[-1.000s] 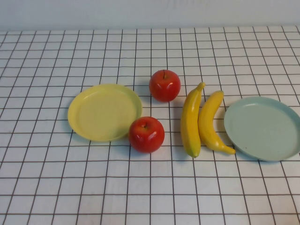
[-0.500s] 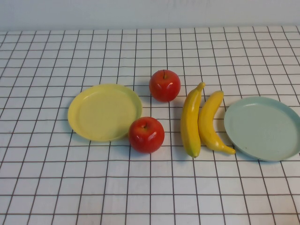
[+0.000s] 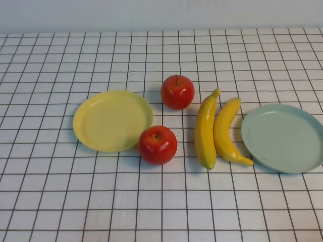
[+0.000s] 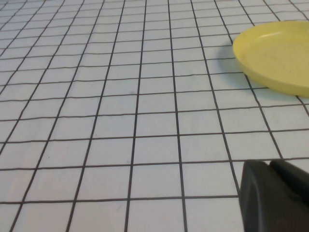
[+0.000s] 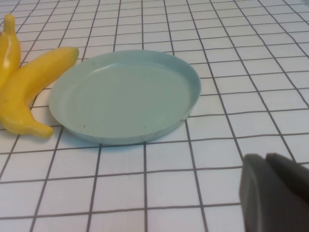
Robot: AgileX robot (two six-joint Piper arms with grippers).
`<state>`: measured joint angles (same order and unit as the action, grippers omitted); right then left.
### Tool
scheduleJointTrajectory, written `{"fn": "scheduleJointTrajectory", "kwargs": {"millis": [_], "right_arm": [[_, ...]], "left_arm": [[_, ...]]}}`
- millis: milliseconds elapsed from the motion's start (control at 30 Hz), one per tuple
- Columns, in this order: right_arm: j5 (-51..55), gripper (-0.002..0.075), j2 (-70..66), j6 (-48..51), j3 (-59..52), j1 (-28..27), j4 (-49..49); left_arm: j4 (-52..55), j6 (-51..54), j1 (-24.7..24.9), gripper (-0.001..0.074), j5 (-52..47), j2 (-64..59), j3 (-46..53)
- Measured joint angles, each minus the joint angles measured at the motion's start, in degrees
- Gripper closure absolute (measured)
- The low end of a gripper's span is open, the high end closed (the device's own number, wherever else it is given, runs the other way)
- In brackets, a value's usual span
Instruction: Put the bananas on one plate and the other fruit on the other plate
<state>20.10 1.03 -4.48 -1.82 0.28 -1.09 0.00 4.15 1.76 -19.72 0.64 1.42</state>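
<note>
Presently nothing is sorted. Both bananas [image 3: 217, 132] lie side by side just at nine o'clock of the blue-green plate [image 3: 283, 137]; two apples [image 3: 167, 118] sit at two and four o'clock of the yellow plate [image 3: 112, 120]. Left gripper [image 4: 275, 195] and right gripper [image 5: 275, 193] hang closed, empty, low over the cloth. The glossy fruit looks rigid and slippery: bananas are best gripped mid-length, apples across the widest part.

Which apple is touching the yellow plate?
The nearer apple, the one closer to the robot: it sits right against the yellow plate and hides a bit of its rim. The farther apple stands apart from it.
</note>
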Motion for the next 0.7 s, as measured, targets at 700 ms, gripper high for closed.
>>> {"fn": "scheduleJointTrajectory", "kwargs": {"millis": [700], "right_arm": [[0.0, 0.0741, 0.0, 0.0, 0.0, 0.0, 0.0]], "left_arm": [[-32.83, -9.54, 0.0, 0.074, 29.19, 0.0, 0.0]]}}
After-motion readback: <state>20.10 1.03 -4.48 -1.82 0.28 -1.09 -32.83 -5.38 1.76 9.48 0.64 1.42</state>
